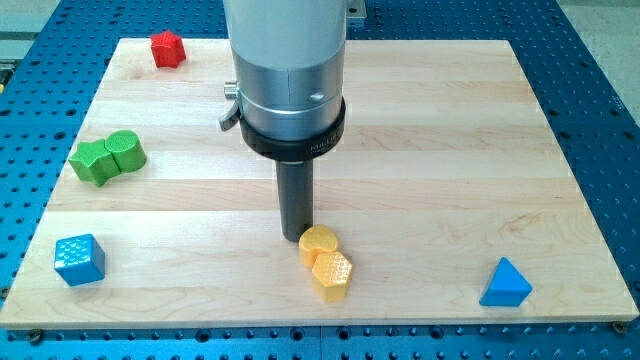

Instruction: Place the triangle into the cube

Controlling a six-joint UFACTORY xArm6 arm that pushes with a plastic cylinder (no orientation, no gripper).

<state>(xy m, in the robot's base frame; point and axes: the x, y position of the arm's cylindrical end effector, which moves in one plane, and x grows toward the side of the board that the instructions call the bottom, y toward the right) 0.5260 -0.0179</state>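
No containers on the wooden board (420,130), so nothing is sitting inside anything; all blocks lie loose on the flat top

Count: seven blocks in view. One red block (168,48), roughly star-shaped, at about 11 o'clock near the far edge. Two green blocks (108,157), a star and a cylinder side by side, at 9 o'clock. One blue cube (79,259) at about 8 o'clock, near the view's bottom-left corner. Two yellow blocks (326,262), a heart and a hexagon touching, at 6 o'clock just below centre. One blue triangle (506,284) at about 4 o'clock, near the view's bottom-right corner

Task pieces: the blue triangle and the blue cube are well apart, on opposite sides of the board, with the yellow blocks between them

Arm pose: the arm comes straight down from the view's top, grey cylinder body with a black collar, then the dark rod vertical below it. My tip (297,237) is down at the board near centre, just beside the yellow heart at that block's 10 o'clock; can't tell if it is touching or a hair off. It is well away from both the triangle and the cube

No claw on this rig, only the rod, so there are no jaws to be apart or together

Blue perforated table (600,80) surrounds the board on all sides
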